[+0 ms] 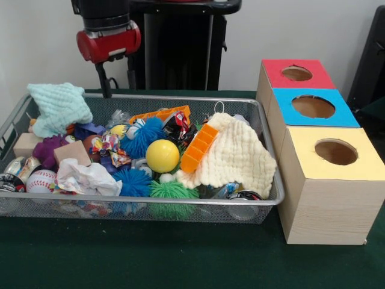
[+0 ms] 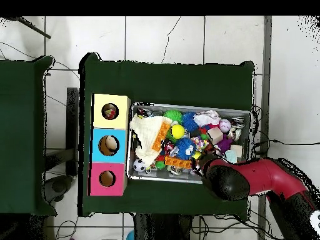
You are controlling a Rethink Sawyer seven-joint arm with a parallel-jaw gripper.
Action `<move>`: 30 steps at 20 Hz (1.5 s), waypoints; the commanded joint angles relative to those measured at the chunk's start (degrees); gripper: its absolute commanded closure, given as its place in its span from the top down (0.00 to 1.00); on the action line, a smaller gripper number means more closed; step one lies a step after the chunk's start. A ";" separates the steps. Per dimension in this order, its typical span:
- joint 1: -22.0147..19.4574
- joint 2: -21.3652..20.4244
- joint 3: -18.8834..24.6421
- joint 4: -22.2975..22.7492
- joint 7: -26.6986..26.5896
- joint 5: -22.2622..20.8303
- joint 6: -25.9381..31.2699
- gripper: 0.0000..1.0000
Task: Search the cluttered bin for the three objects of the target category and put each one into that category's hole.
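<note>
The wire mesh bin (image 1: pixel 180 98) lies on the green table, full of clutter; it also shows in the overhead view (image 2: pixel 250 128). A plain white wrinkly bag (image 1: pixel 88 177) lies at its front left, also seen from overhead (image 2: pixel 207 117). A white bag with coloured dots (image 1: pixel 110 144) lies further back among the toys. The yellow-topped box's hole (image 1: pixel 335 152) is to the right of the bin; from overhead something coloured shows inside this hole (image 2: pixel 110 112). My arm's red and black end (image 1: pixel 108 41) hangs above the bin's far left corner; from overhead the arm (image 2: pixel 220 178) hides the gripper.
A mint knitted cloth (image 1: pixel 57 105) and a cream one (image 1: pixel 236 155) lie on the clutter. A yellow ball (image 1: pixel 162 155), an orange tray (image 1: pixel 198 147), spiky blue and green balls and a baseball (image 1: pixel 41 179) fill the bin. Blue-topped (image 1: pixel 313 106) and red-topped (image 1: pixel 296 73) boxes stand behind the yellow one.
</note>
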 commanded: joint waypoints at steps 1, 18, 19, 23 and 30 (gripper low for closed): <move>1.26 4.54 -0.74 -8.61 -8.00 0.10 6.60 1.00; 2.54 7.61 -3.45 -9.01 -5.25 -4.67 2.00 1.00; 2.82 7.61 -3.96 -8.87 -4.61 -5.40 1.25 1.00; 2.52 9.02 -5.03 -8.12 -3.73 -7.57 -1.40 1.00; -0.09 11.52 -3.27 -8.98 -7.66 -7.37 0.22 1.00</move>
